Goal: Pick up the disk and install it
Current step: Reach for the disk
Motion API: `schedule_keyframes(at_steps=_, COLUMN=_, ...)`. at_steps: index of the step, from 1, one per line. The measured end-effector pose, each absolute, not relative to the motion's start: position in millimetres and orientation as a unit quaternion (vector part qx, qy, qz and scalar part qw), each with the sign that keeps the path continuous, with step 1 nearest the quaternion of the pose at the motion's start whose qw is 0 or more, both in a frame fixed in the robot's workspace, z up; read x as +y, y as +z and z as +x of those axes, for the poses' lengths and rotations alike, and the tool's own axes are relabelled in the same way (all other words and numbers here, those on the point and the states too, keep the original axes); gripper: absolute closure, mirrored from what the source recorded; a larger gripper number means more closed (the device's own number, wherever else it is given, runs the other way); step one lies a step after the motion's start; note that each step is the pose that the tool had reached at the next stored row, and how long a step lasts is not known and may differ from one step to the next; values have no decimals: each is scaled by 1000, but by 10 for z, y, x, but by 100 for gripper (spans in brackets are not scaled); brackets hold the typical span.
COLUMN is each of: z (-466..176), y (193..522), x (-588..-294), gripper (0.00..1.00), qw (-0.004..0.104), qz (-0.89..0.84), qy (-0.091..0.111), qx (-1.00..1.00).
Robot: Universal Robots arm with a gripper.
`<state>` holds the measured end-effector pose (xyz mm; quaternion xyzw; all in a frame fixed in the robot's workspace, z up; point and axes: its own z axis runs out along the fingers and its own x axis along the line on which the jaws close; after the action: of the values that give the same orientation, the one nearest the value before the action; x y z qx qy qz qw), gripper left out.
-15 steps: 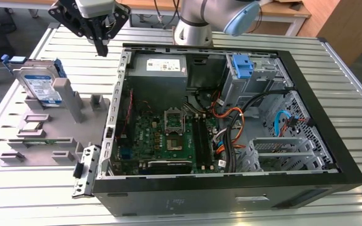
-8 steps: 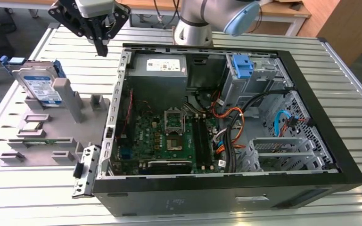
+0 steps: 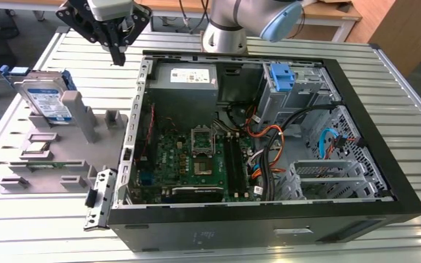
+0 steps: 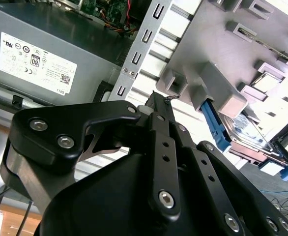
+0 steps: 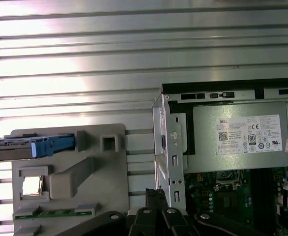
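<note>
The pincer (image 3: pixel 118 60) hangs above the slatted metal counter (image 3: pixel 72 233), just outside the open computer case (image 3: pixel 269 219), off the case wall nearest the grey power supply (image 3: pixel 185 82). Its two black fingers are pressed together with nothing between them; both wrist views show them as one narrow bar.

The disk (image 3: pixel 46 101) is not in the case. It stands on edge in a grey holder (image 3: pixel 68 150) that lies on the counter alongside the case, to the exterior view's left of it. The disk's labelled face and blue carrier frame are plain to see. The first wrist view catches the disk (image 5: pixel 16 147) edge-on, well apart from the pincer tips.

Inside the case, the green motherboard (image 3: pixel 195 159) lies exposed, and a blue bracket (image 3: pixel 282 76) sits in the drive cage beyond the power supply.
</note>
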<state>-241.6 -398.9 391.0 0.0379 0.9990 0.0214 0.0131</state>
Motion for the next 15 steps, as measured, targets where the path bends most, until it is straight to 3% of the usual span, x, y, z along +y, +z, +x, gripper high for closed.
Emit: schedule_keyframes(at_steps=15, z=-2767, y=3898, x=-3989, gripper=89, qw=13, qz=38, qy=21, qx=999)
